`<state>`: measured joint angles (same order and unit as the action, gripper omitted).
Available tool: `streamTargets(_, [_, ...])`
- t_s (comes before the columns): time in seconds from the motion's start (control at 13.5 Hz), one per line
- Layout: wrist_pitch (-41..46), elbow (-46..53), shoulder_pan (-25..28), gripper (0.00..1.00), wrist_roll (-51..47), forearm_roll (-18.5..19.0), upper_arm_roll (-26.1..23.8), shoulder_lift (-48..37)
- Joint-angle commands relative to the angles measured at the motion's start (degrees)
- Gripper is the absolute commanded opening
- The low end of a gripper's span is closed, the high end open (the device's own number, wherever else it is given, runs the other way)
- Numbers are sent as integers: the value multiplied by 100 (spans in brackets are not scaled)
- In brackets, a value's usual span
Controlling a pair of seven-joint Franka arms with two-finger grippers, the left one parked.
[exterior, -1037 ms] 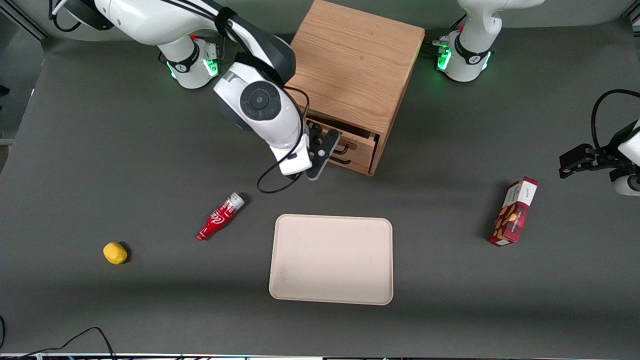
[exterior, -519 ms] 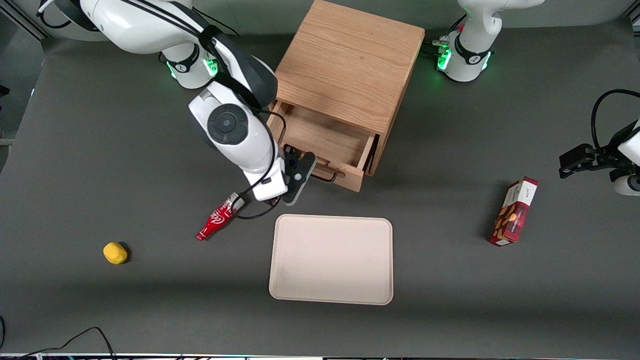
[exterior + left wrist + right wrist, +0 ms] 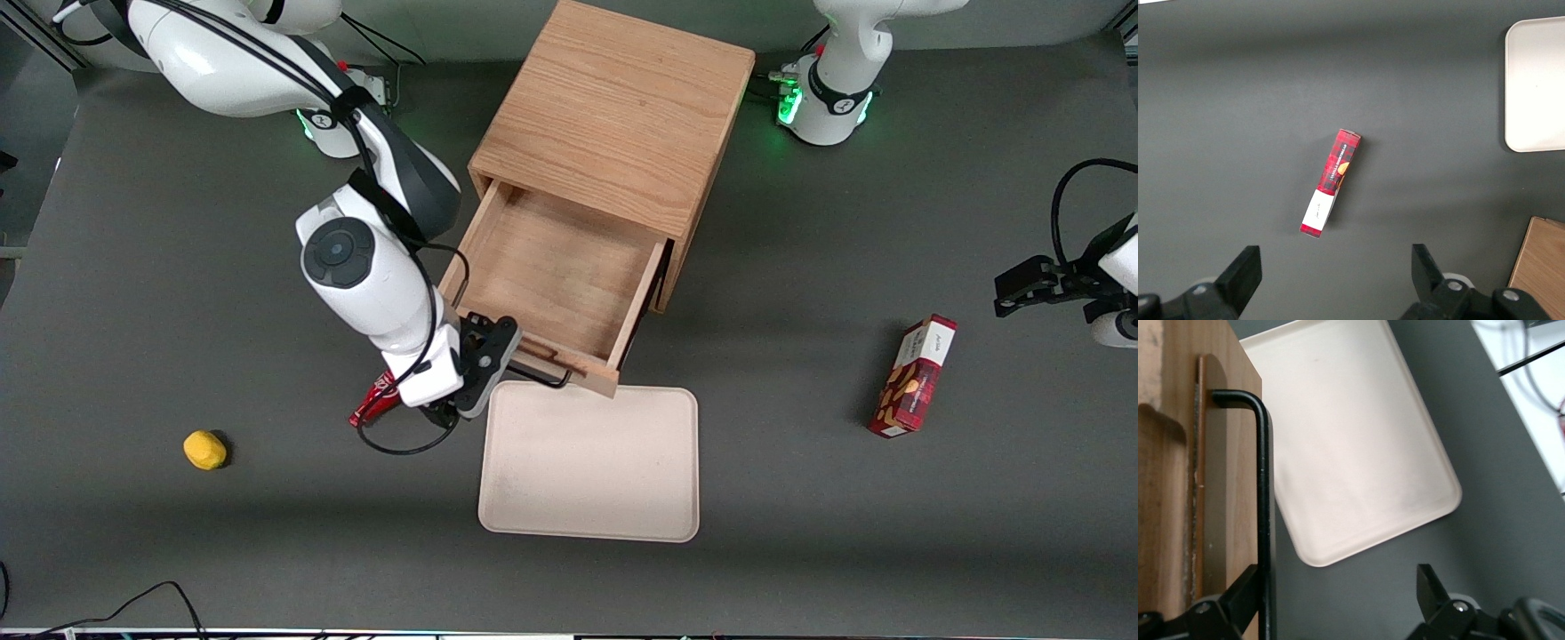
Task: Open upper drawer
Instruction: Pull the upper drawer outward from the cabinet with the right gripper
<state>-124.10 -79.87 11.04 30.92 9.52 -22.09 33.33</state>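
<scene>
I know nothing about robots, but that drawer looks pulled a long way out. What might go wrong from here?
1. The upper drawer is far out of the cabinet; further pulling might slide it right out.
2. Its front hangs over the tray edge, so a dropping drawer could strike it.
3. The open claw sits at the handle, high above the red bottle, which a careless descent may knock.

Dark grey table (image 3: 178,267) carrying oak drawer cabinet (image 3: 613,116), beige rectangular tray (image 3: 589,462) well below the gripper (image 3: 480,373), red bottle (image 3: 373,402) also well below, yellow lump (image 3: 204,449) and red carton (image 3: 913,377) well apart.
</scene>
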Motion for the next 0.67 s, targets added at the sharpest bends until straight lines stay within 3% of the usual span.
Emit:
streamTargets(0.0, [-333,357,126,100,204,120,398,164])
streamTargets(0.37, [-351,569,126,100,186,-46,636,270])
streamTargets(0.52, [-351,569,126,100,160,-422,645,288])
streamTargets(0.59, [-343,569,126,100,134,-886,645,288])
